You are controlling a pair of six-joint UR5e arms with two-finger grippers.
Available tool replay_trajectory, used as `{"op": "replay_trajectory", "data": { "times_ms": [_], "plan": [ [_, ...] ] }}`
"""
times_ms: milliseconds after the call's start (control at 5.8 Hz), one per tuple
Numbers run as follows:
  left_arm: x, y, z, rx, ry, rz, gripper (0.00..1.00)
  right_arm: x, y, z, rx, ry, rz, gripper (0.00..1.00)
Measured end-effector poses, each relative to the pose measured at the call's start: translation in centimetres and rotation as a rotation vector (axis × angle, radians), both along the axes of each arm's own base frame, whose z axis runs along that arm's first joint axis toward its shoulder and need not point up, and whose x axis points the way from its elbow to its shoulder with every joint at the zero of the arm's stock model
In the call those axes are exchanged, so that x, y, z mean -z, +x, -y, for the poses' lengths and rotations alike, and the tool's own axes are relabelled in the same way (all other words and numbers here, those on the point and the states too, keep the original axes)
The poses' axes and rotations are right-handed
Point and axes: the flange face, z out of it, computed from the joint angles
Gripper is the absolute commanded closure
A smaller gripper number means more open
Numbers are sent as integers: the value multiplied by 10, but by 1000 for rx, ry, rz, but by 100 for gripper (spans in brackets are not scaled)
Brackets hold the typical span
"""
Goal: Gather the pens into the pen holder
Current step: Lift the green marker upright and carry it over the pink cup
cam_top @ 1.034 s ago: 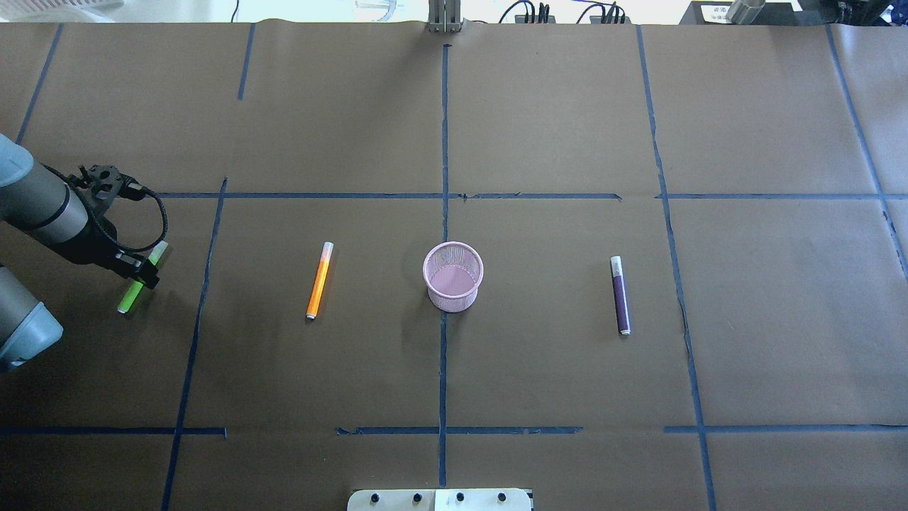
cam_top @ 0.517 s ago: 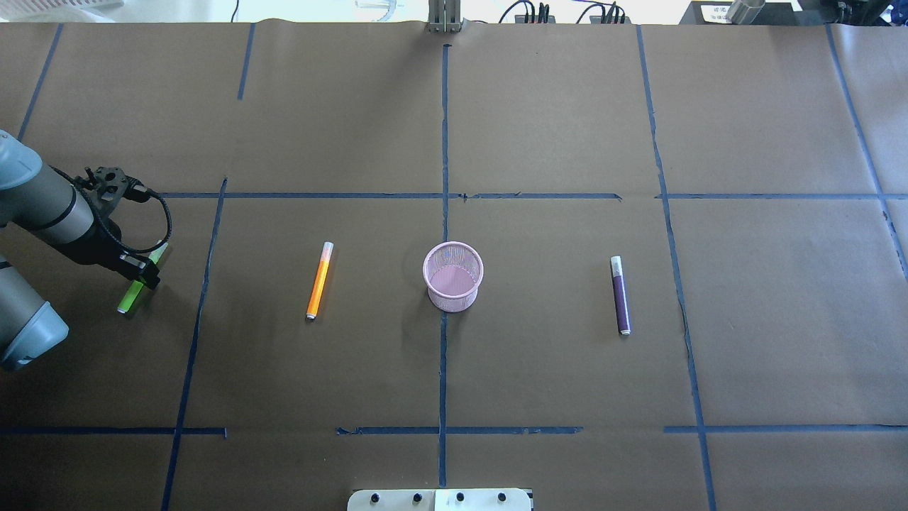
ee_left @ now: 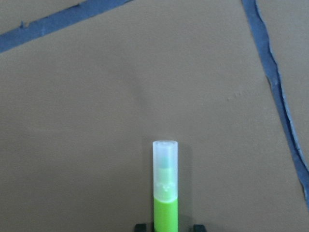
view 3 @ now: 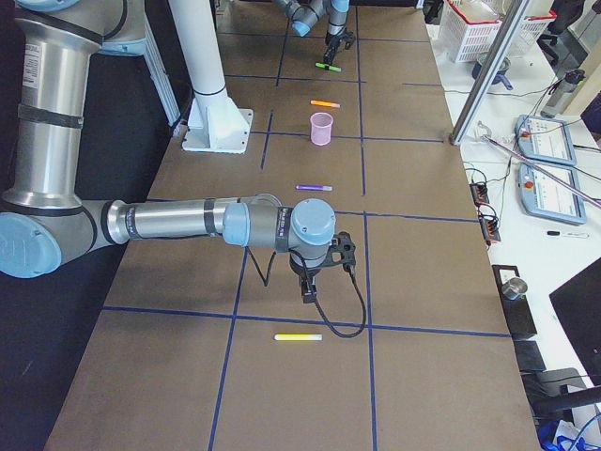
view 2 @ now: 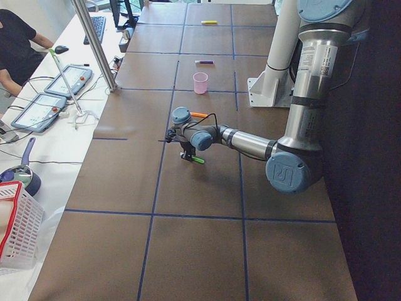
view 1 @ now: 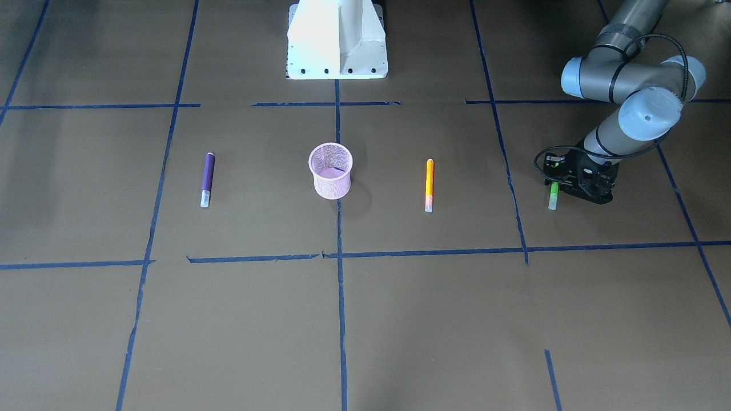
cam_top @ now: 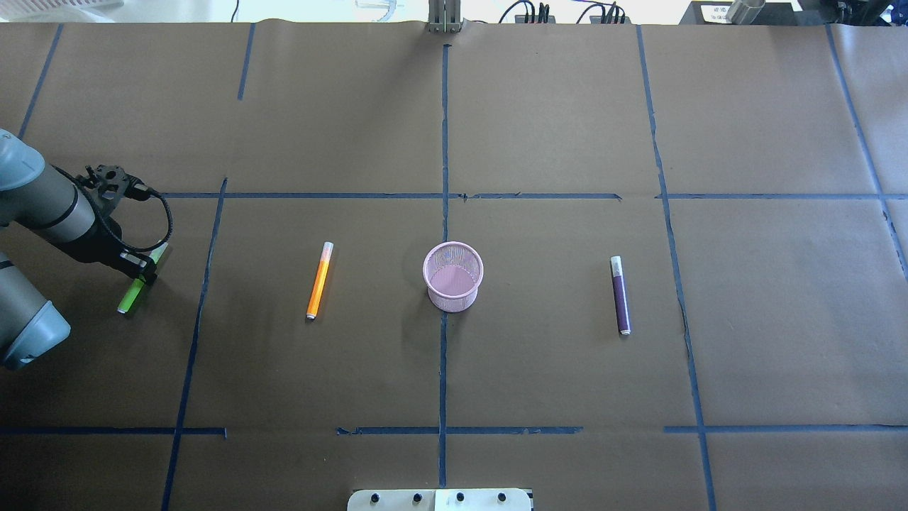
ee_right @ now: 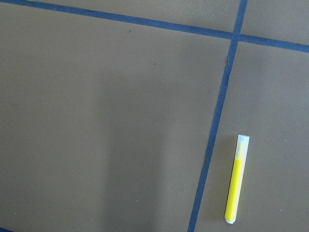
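The bright green pen (cam_top: 130, 299) lies on the brown table at the far left. My left gripper (cam_top: 147, 274) is low over its middle. In the left wrist view the pen (ee_left: 165, 198) runs between the two fingertips (ee_left: 140, 227) with a small gap on each side, so the gripper is open. The orange pen (cam_top: 319, 280) lies left of the pink mesh pen holder (cam_top: 452, 278), and the purple pen (cam_top: 621, 297) lies to its right. My right gripper (view 3: 305, 293) shows only in the exterior right view, high over bare table. I cannot tell whether it is open or shut.
A yellow pen (ee_right: 236, 186) lies on the table near my right gripper, also in the exterior right view (view 3: 298, 336). The robot's white base (view 1: 337, 40) stands at the table's near edge. Teach pendants (view 2: 37, 106) and a white basket (view 2: 15, 232) sit beyond the table.
My left arm's wrist has shifted slightly over the green pen. The pens and the holder have not moved.
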Motion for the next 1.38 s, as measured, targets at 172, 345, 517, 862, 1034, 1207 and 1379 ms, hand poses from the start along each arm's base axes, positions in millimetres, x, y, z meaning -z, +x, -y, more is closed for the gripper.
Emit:
{"op": "replay_trajectory", "data": {
  "times_ms": [172,345,517,862,1034,1207,1379],
  "plan": [
    [-2,-1,-1,1,-2,2,95,-1,0,0,1,-2,0,0],
    [-3,-3,-1,4,-6,3,100,-3,0,0,1,-6,0,0],
    [-1,-4,-1,11,-10,1,100,-4,0,0,1,-9,0,0],
    [57,-1,3,68,15,-70,100,-5,-1,0,2,-10,0,0],
    [125,5,10,168,30,-139,100,-5,-1,0,1,-10,0,0],
    [208,15,8,295,39,-230,100,-4,-1,0,1,-9,0,0],
    [277,36,-7,345,68,-323,100,-4,-1,0,2,-8,0,0]
  ]
}}
